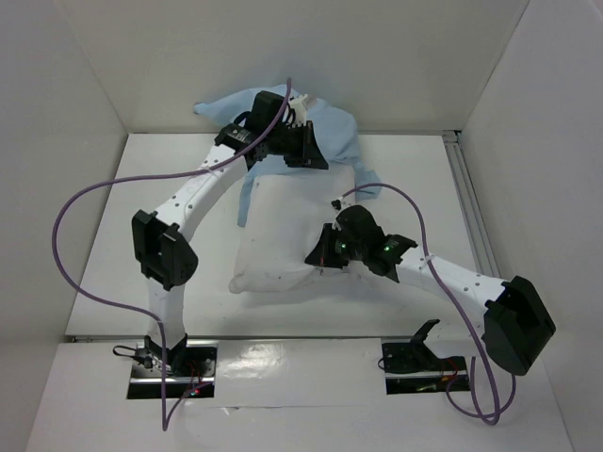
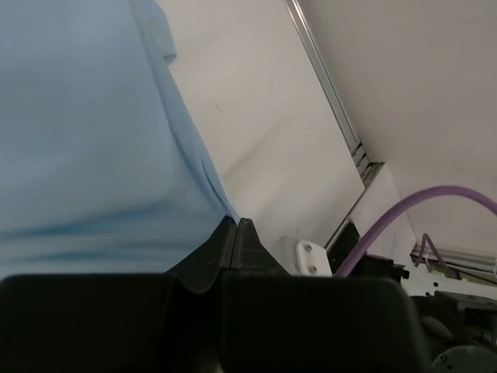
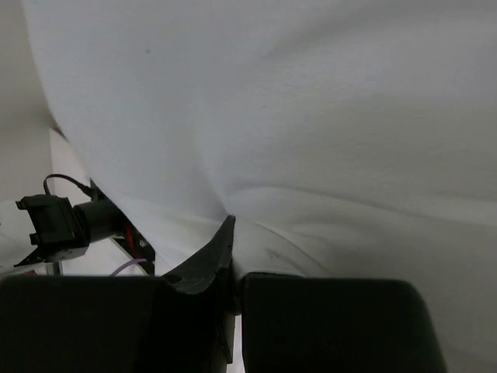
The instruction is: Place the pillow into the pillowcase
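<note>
1. My right hand [image 3: 231, 225] is pinched shut on the pillow [image 3: 311, 116], which lies mid-counter [image 1: 424, 169].
2. My left hand [image 2: 235, 225] grips the pillowcase [image 2: 85, 140], bunched at the pillow's far end.
3. Step looks like starting insertion; next, push the pillow toward the case mouth.
</note>
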Robot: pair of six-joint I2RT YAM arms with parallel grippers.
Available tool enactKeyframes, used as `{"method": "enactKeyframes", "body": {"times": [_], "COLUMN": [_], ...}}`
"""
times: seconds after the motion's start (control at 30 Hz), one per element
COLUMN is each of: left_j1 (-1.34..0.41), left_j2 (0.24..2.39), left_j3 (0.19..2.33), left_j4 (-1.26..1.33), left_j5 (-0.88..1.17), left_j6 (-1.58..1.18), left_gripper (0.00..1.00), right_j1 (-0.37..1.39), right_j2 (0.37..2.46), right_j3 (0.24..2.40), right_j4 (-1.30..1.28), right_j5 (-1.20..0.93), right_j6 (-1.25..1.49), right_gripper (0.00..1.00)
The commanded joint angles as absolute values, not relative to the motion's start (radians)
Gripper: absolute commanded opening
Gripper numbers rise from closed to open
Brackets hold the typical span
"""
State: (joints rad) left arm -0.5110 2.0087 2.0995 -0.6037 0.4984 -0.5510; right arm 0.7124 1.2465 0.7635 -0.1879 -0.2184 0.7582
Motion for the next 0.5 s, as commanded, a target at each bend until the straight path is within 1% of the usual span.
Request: {"method": "enactKeyframes", "body": {"times": [0.0, 0.03, 0.07, 0.1, 0.13, 0.17, 0.2, 0.23, 0.27, 0.3, 0.33, 0.37, 0.43, 0.47], "left_j1": [-0.546, -0.546, -0.546, -0.546, -0.546, -0.546, -0.546, -0.546, -0.546, -0.546, -0.546, -0.546, -0.546, -0.546], "left_j2": [1.811, 1.792, 1.773, 1.754, 1.723, 1.712, 1.703, 1.691, 1.690, 1.675, 1.664, 1.642, 1.620, 1.609], "left_j3": [2.062, 2.046, 2.034, 2.008, 2.008, 2.008, 2.008, 2.035, 2.048, 2.057, 2.057, 2.057, 2.013, 1.994], "left_j4": [-0.607, -0.624, -0.641, -0.653, -0.682, -0.702, -0.725, -0.753, -0.806, -0.828, -0.848, -0.885, -0.910, -0.910], "left_j5": [0.487, 0.459, 0.433, 0.411, 0.363, 0.336, 0.310, 0.254, 0.224, 0.198, 0.143, 0.114, 0.057, 0.019], "left_j6": [-0.523, -0.508, -0.508, -0.494, -0.485, -0.474, -0.465, -0.456, -0.442, -0.431, -0.431, -0.420, -0.420, -0.420], "left_gripper": [0.03, 0.14, 0.29, 0.40, 0.54, 0.61, 0.66, 0.68, 0.70, 0.70, 0.71, 0.71, 0.70, 0.70], "right_j1": [0.752, 0.774, 0.787, 0.798, 0.819, 0.830, 0.839, 0.862, 0.874, 0.885, 0.885, 0.885, 0.856, 0.807], "right_j2": [1.207, 1.221, 1.235, 1.268, 1.290, 1.313, 1.357, 1.374, 1.374, 1.365, 1.339, 1.257, 1.163, 1.120], "right_j3": [0.822, 0.840, 0.863, 0.889, 0.953, 0.991, 1.038, 1.142, 1.188, 1.225, 1.247, 1.247, 1.220, 1.182], "right_j4": [-0.141, -0.141, -0.150, -0.150, -0.181, -0.196, -0.228, -0.339, -0.398, -0.493, -0.518, -0.535, -0.535, -0.535], "right_j5": [-0.132, -0.132, -0.132, -0.132, -0.141, -0.181, -0.181, -0.170, -0.097, -0.053, -0.013, 0.067, 0.116, 0.132], "right_j6": [0.724, 0.689, 0.671, 0.652, 0.632, 0.574, 0.536, 0.502, 0.442, 0.424, 0.410, 0.410, 0.419, 0.443], "right_gripper": [0.00, 0.00, 0.00, 0.00, 0.01, 0.34, 0.58, 0.71, 0.83, 0.88, 0.90, 0.92, 0.92, 0.92]}}
